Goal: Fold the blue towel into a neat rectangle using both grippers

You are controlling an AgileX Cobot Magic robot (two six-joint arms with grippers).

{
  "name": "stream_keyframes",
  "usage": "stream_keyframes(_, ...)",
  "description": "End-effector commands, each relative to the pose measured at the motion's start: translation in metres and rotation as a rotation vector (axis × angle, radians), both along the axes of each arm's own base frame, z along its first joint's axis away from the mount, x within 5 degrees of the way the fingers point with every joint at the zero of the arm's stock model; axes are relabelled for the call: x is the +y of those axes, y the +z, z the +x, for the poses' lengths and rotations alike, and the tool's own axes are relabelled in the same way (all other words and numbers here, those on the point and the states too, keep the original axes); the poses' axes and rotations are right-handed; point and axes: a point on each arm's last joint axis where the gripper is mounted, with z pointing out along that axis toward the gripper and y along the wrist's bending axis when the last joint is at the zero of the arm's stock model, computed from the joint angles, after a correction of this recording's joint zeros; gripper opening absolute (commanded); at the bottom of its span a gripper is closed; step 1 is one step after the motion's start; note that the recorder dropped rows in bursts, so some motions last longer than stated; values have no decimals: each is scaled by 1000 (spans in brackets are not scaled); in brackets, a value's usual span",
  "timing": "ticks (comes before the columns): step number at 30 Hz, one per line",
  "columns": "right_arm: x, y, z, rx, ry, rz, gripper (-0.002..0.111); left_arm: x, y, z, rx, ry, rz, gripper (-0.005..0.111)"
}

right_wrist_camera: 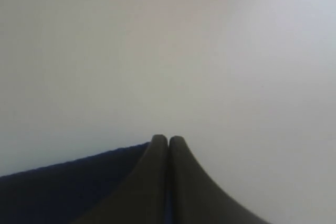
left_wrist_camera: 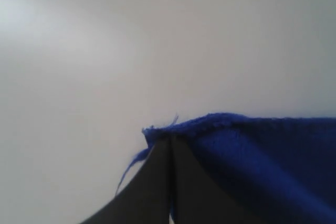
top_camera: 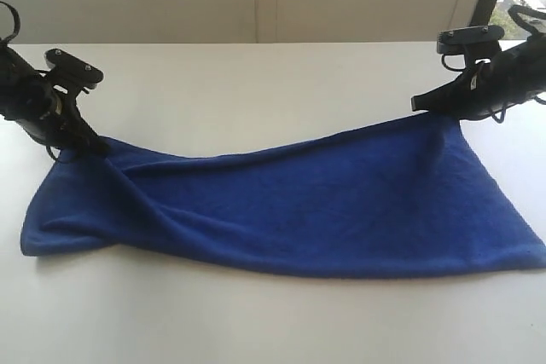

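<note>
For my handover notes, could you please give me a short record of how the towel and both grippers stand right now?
surface: white table
towel: blue, stretched wide across the table, rumpled, not yet a neat rectangle
left gripper: shut on one far corner of the towel
right gripper: shut on the other far corner, raised off the table
far edge: sags between the two grippers
near edge: lies on the table
</note>
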Motion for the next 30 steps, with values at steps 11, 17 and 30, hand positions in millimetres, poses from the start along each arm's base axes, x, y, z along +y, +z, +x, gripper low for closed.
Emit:
stream_keyframes(11,-22,-14,1,-12,-98,55,0,27,-17,13,31,78,7,0)
stream_keyframes(17,-22,-22,2,-9,-93,60,8,27,-17,13,31,78,7,5)
stream_keyframes(30,-25,26,-9,5,-137,22,48,32,34,3,-13,157,12,70)
